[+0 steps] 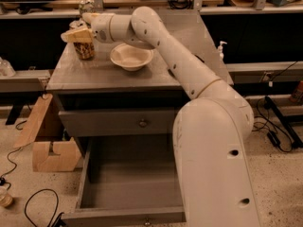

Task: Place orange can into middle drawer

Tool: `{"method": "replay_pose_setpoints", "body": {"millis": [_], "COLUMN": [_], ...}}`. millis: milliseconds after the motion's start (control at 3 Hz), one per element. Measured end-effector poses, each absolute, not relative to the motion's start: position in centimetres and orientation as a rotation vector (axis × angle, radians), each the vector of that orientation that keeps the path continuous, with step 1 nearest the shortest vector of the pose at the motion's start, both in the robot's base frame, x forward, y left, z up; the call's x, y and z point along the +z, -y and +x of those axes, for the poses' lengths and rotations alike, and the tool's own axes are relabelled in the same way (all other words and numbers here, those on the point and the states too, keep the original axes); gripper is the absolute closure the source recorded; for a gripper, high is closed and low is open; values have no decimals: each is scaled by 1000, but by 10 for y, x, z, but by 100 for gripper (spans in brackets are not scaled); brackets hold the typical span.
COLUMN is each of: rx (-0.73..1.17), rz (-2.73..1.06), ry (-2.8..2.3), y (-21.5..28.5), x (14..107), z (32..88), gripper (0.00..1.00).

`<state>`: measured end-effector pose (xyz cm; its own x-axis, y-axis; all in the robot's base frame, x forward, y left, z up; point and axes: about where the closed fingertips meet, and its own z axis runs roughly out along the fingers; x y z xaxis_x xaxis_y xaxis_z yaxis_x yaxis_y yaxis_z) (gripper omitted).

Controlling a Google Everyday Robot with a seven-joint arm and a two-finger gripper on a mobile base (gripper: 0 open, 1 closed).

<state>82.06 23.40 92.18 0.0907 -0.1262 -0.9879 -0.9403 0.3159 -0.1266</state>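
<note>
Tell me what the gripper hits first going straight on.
Likely the orange can: the gripper, over the back-left of the cabinet top, points toward the picture's left with the can between its fingers. Depth is unclear.

Matt grey metal middle drawer (pixel 128 178); mottled-print metal orange can (pixel 85 51) between the smooth tan plastic gripper's fingers; matt white bowl (pixel 131 56)
</note>
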Motion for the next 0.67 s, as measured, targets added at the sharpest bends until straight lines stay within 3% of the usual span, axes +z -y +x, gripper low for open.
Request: {"method": "replay_pose_setpoints", "body": {"millis": [667], "rx": [801], "rz": [-1099], "ry": [-1371], "y": [-247], "x": [906], "z": [828], "gripper": [73]}}
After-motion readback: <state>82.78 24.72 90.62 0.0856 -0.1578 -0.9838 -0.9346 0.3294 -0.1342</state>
